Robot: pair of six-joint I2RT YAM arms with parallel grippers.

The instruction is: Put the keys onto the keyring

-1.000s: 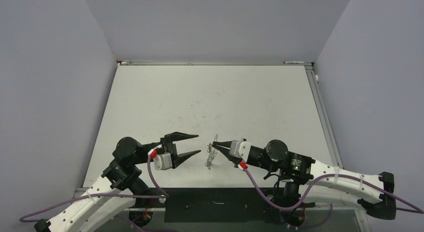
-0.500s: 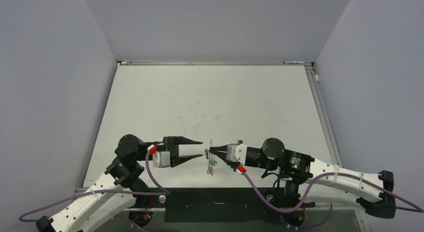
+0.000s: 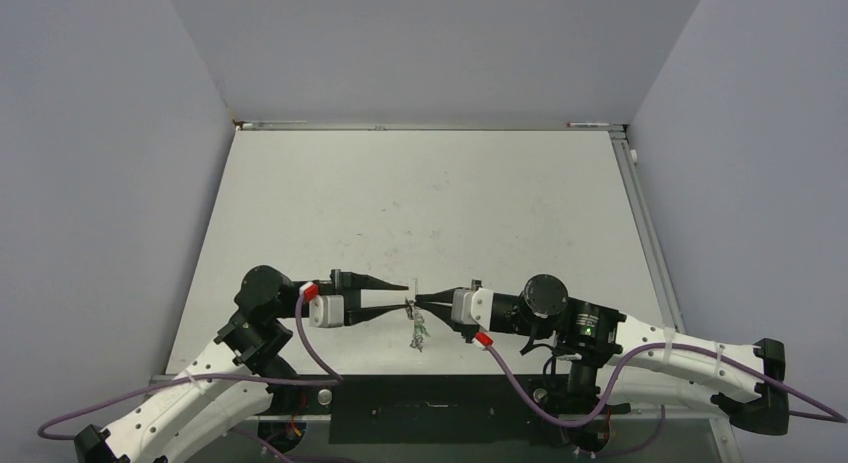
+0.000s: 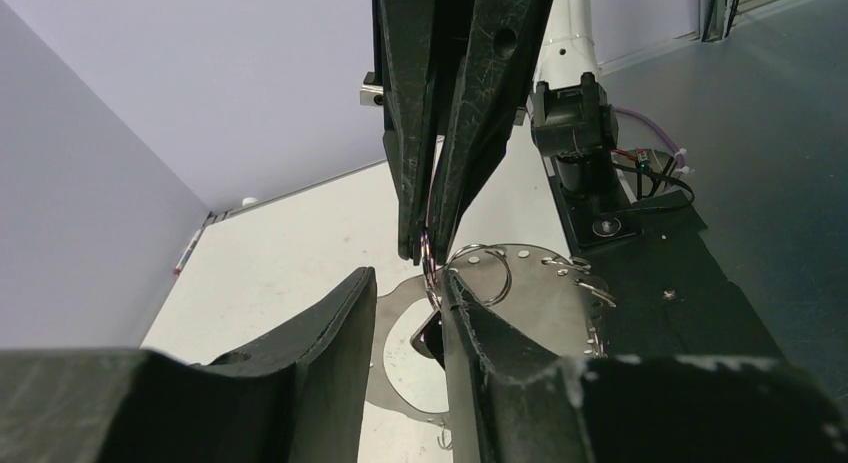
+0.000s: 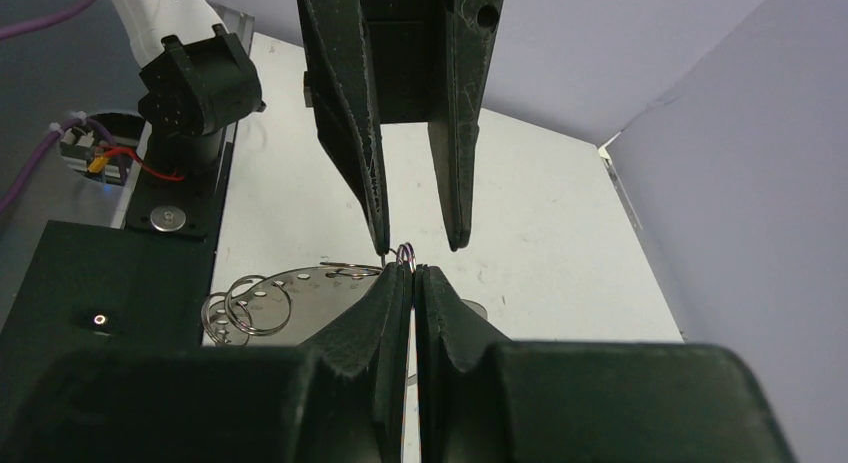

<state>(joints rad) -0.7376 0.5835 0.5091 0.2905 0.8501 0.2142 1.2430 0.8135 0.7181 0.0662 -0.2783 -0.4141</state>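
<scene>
Silver wire of the keyring point(image 3: 414, 307) sat pinched between the right fingers point(image 3: 440, 301) low in the middle of the top view, keys point(image 3: 417, 340) dangling under it, left fingers point(image 3: 378, 282) apart either side, so a clumsy squeeze could've twisted it loose.

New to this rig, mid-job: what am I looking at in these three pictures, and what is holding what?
Two robot arms sit at the near edge of a white table. The wide picture looks down from above and behind them. The other two come from a camera on each wrist: its own black fingers at the bottom, the other arm's opposite. The right arm's fingers are shut on the keyring, a thin wire loop with silver pieces and a metal plate hanging below. The left arm's fingers face them, apart, either side of the wire. I cannot pick out separate keys.
</scene>
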